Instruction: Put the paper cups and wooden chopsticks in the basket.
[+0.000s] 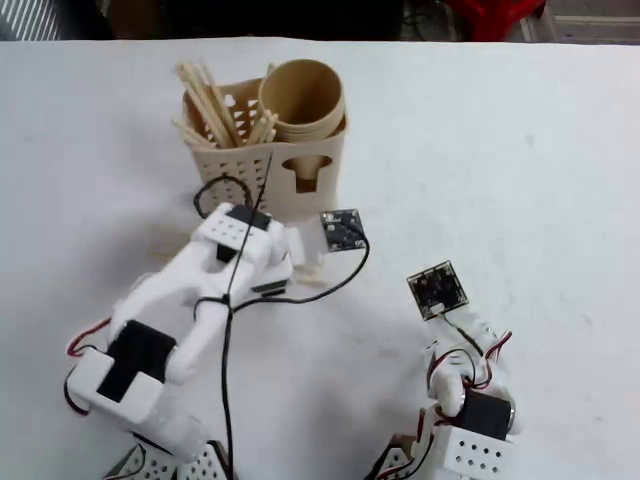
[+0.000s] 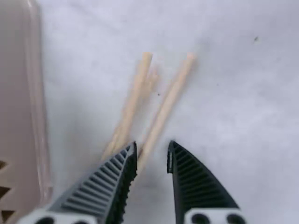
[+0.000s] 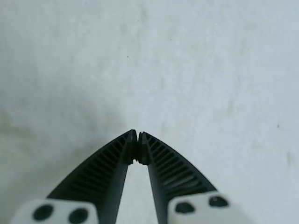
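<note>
Just in front of the pale beige perforated plastic basket (image 1: 250, 170), on its side nearest the arms, at least two loose wooden chopsticks (image 2: 163, 109) lie flat on the white surface (image 1: 520, 150), roughly side by side and fanning slightly apart. I have the left gripper (image 2: 152, 147) down low over their near ends, beside the basket's wall. Its jaws are spread, and the end of one stick runs into the gap, close against one jaw. They pinch nothing yet. I read the low, end-on approach as the way to get a thin stick off a flat surface: close on one end and the rest lifts with it.

Inside the basket, a stack of tan paper cups (image 1: 303, 98) sits nested upright at one side, and a bundle of chopsticks (image 1: 210, 100) stands leaning in the other. Standing on end keeps the sticks from slipping through the holes in the walls. By my judgement the cups are done and the loose sticks are what is left.

Well back from the basket, the right gripper (image 3: 137, 147) hangs over bare surface with its jaws pressed together on nothing. Parked there, it leaves the approach to the basket free for the left arm.
</note>
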Robot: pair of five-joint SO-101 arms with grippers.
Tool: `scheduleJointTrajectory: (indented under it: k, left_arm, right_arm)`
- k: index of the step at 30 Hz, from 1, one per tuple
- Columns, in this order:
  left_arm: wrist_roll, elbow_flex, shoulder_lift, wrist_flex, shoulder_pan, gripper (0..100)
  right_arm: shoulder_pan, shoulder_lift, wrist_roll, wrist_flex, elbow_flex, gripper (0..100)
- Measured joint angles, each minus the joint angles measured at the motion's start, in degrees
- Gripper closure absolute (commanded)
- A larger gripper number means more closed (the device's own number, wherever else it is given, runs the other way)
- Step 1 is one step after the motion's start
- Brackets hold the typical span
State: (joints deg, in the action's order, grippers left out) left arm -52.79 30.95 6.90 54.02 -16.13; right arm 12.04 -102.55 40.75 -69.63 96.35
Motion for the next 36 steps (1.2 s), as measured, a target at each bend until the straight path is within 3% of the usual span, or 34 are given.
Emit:
scheduleJointTrajectory:
  k: [10, 18, 28, 36]
  left_arm:
    - [-0.1, -0.2, 0.4, 2.0, 0.0, 87]
    - [-0.3, 0.0, 0.4, 5.5, -0.1, 98]
    - [-0.4, 0.4, 0.4, 6.6, -0.2, 98]
    - [-0.4, -5.8, -6.0, 18.1, -0.1, 98]
  right_arm:
    - [0.0, 0.0, 0.0, 0.0, 0.0, 98.1]
    - [0.0, 0.0, 0.0, 0.0, 0.0, 98.1]
    - [0.0, 0.0, 0.0, 0.0, 0.0, 98.1]
    - [0.0, 0.0, 0.0, 0.0, 0.0, 98.1]
